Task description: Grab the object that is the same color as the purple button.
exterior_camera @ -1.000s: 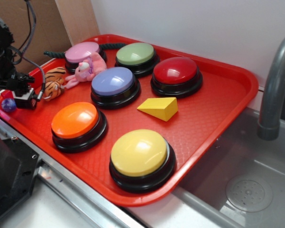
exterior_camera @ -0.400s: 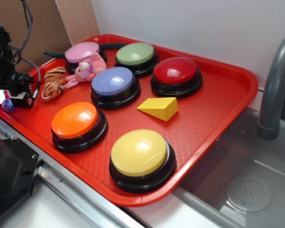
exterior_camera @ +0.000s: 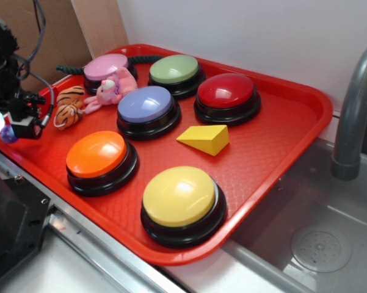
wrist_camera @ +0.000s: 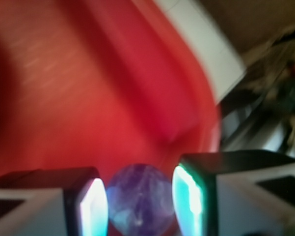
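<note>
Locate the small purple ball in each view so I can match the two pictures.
Exterior: the purple ball is at the far left edge, between the gripper pads, by the tray's left corner.
Wrist: the ball sits bottom centre, between the two pads, the picture blurred.
Shared landmark: the red tray, whose rim curves across the wrist view above the ball.

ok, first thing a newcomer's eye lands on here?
The red tray with six big dome buttons, the yellow one nearest. Next, the yellow wedge mid-tray. In the wrist view, a purple ball sits between the gripper fingers at the tray's left edge.
</note>
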`<state>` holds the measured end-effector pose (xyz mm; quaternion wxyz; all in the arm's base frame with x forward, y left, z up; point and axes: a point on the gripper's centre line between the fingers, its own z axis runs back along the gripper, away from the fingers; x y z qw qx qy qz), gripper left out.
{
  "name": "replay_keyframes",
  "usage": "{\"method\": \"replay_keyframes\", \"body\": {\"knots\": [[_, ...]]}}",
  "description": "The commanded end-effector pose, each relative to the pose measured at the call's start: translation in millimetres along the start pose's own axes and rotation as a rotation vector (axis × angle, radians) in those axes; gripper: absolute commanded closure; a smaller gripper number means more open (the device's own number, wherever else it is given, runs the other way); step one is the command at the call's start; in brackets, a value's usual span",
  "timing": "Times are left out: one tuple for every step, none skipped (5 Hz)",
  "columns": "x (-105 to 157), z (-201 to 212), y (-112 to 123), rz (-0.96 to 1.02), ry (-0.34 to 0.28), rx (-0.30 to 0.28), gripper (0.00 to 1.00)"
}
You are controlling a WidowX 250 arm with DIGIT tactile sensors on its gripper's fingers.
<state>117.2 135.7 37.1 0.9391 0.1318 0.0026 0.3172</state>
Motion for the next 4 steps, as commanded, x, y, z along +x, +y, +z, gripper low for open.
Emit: {"method": "replay_keyframes", "body": {"knots": [[5.3, 108.6, -37.6, -0.219, -0.110, -0.160, 1.00], [-8.0, 152.5, -77.3, -0.372, -0.160, -0.264, 1.00], [-18.7, 175.5, -117.7, -0.547, -0.133, -0.350, 1.00], [-24.7, 173.2, -137.3, -0.587, -0.129, -0.350, 1.00]]}}
